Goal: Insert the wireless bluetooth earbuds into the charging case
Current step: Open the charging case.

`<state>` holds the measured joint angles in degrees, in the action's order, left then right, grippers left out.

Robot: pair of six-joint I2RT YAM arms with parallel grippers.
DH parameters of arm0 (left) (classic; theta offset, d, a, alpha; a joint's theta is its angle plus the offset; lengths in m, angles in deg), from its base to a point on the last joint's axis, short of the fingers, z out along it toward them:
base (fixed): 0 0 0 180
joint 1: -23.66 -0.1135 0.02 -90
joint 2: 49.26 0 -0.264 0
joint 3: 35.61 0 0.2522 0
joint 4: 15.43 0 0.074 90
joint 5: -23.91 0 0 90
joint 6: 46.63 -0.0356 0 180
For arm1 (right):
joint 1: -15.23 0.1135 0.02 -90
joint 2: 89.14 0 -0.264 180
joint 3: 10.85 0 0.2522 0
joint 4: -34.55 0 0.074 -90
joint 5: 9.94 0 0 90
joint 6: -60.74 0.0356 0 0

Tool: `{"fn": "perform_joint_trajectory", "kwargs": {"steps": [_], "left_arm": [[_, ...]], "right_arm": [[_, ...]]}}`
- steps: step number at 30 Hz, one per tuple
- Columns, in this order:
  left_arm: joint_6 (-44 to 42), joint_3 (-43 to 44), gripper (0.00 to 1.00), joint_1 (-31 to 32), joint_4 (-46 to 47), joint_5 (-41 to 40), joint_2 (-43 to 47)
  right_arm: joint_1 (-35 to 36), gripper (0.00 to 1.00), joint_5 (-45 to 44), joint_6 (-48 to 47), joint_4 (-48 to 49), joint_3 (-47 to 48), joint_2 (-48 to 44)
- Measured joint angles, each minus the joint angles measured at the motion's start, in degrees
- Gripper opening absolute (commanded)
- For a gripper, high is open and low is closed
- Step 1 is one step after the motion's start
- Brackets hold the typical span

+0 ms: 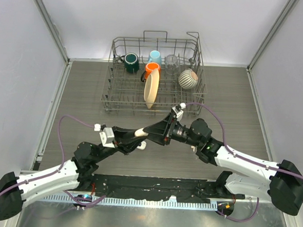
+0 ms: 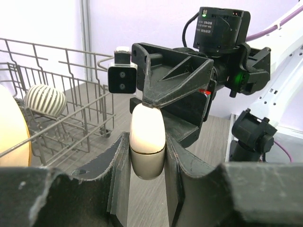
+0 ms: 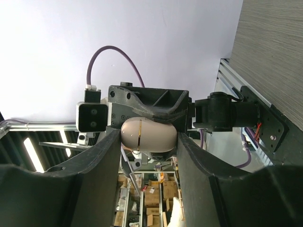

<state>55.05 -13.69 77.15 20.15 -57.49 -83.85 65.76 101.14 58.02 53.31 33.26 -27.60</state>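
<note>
A closed rounded clamshell case [image 1: 140,133] with a beige tint hangs in the air between both grippers, above the middle of the table. My left gripper [image 2: 147,163] is shut on its lower half [image 2: 147,156]. My right gripper [image 3: 147,142] grips it from the opposite side, with the case [image 3: 149,134] pressed between both fingers and its lid seam visible. The two grippers face each other tip to tip. Small pale earbuds lie on the table, partly hidden under my right arm. A small white object [image 1: 142,144] lies on the table just under the left gripper; I cannot tell what it is.
A wire dish rack [image 1: 155,75] stands at the back of the table. It holds a dark green mug, an orange mug, a blue cup, a clear glass, a striped bowl [image 1: 188,78] and a cream plate [image 1: 151,89]. Grey walls close in the table on both sides.
</note>
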Motion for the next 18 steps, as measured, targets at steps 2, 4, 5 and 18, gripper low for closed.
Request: {"fn": "perform_joint_trajectory", "kwargs": {"steps": [2,4,5,18], "left_arm": [[-0.7,-0.3,0.37,-0.1,2.0,0.0,-1.0],[-1.7,-0.6,0.38,-0.3,4.2,0.0,-2.2],[-1.9,-0.8,0.38,-0.4,5.1,0.0,-2.7],[-3.2,-2.6,0.37,-0.7,10.5,-0.1,-4.0]], "right_arm": [[-0.1,0.01,-0.1,0.5,0.6,0.0,0.3],[-0.3,0.01,-0.2,1.2,1.0,0.0,0.5],[-0.5,0.01,-0.3,1.5,1.3,-0.1,0.7],[-0.9,0.01,-0.8,4.4,5.6,-1.0,2.2]]}}
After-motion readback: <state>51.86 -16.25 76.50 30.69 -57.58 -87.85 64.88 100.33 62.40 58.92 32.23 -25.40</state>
